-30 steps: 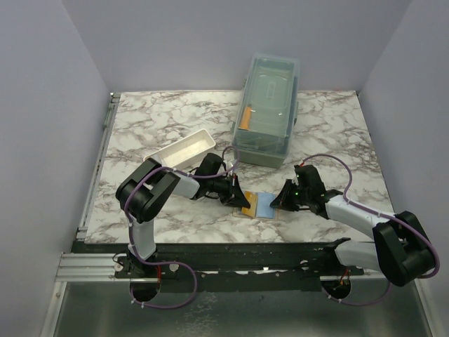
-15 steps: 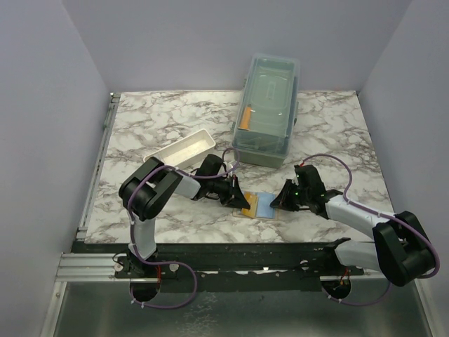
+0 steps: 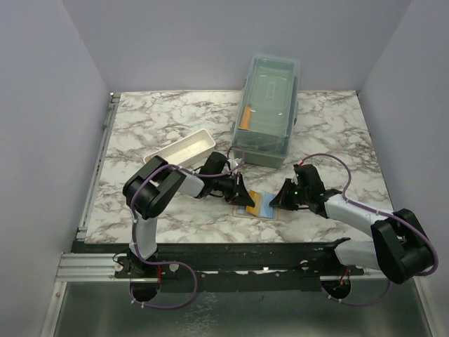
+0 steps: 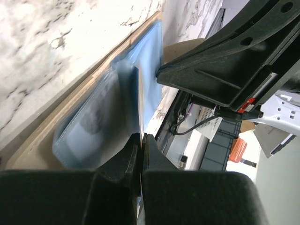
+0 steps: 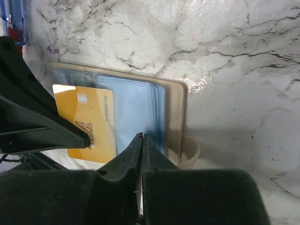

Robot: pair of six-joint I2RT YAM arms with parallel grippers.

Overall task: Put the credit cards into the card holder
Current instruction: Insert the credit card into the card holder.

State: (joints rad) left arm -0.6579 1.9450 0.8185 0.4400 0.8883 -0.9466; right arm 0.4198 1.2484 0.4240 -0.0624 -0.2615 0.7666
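Note:
The card holder lies open on the marble table, tan rim and light blue lining up; the right wrist view shows its tan edge and lining. My left gripper is shut on the orange-yellow credit card and holds it over the holder's left half. In the left wrist view the card is edge-on between my jaws. My right gripper is shut on a raised blue leaf of the holder, tips over the lining. No other card shows.
A large translucent lidded box stands behind the grippers, with a short orange stick inside. A white rectangular tray lies at the back left. A red-and-blue part of my left gripper shows at the right wrist view's corner. The table's front edge is close.
My left gripper has moved a little right and away with the orange-yellow card, bringing it further over the holder. The right gripper has stayed put.

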